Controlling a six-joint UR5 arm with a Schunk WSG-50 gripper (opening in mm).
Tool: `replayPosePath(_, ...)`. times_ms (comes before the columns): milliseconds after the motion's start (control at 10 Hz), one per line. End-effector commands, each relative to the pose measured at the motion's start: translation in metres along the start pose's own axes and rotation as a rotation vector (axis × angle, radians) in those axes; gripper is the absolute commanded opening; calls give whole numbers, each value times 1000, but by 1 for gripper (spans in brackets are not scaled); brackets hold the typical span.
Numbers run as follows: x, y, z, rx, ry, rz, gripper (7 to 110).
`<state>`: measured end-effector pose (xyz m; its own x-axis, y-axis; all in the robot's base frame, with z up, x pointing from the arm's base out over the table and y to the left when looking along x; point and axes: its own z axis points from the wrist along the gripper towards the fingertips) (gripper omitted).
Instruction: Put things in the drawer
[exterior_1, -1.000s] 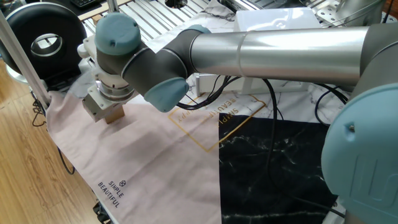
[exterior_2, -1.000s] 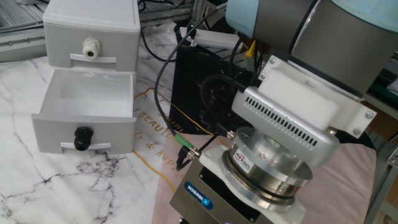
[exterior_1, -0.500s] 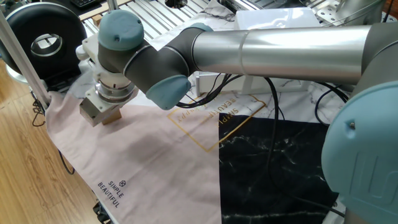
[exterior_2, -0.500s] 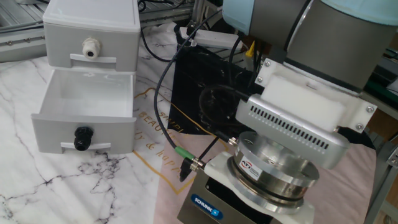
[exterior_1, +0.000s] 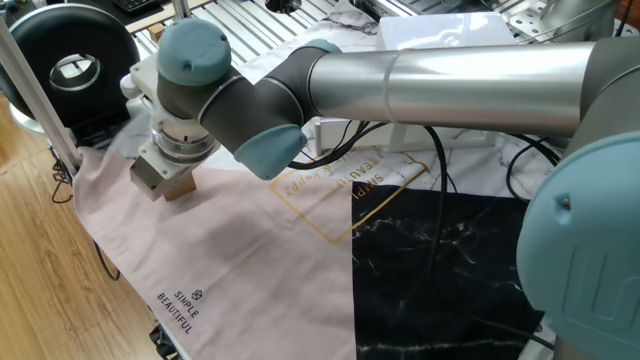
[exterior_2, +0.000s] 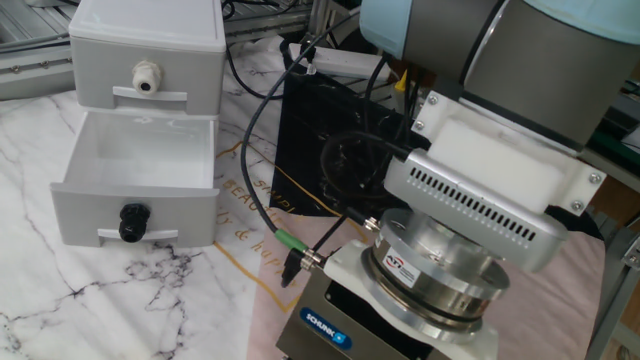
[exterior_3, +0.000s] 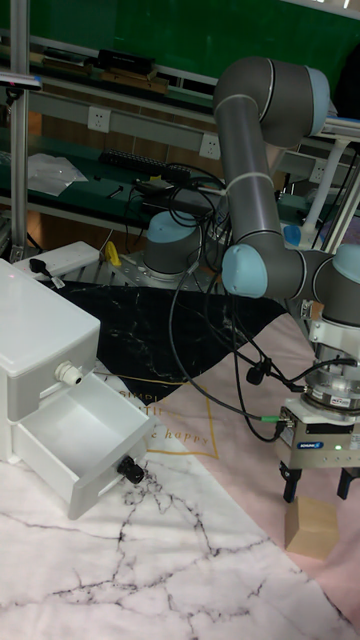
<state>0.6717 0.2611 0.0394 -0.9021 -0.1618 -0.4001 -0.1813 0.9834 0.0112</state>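
One wooden block (exterior_3: 311, 526) sits under the released end effector (exterior_3: 318, 484), drawer (exterior_3: 76, 440) open nearby.

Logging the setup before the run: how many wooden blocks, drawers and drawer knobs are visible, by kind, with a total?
Wooden block: 1
Drawers: 2, the upper drawer shut, the lower drawer open
Knobs: 2, a white knob and a dark knob
Total: 5

The drawer (exterior_3: 78, 440) stands pulled out with open marble tabletop (exterior_3: 170, 560) between it and the gripper (exterior_3: 318, 482).
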Motion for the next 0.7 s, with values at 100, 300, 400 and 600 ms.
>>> replayPosePath(100, -6, 10, -1, -49, -17, 86, 88)
replayPosePath(300, -8, 3, -1, -22, -28, 76, 88)
replayPosePath(400, -9, -3, -1, 2, -30, 57, 88)
replayPosePath(600, -9, -6, -1, 16, -31, 52, 88)
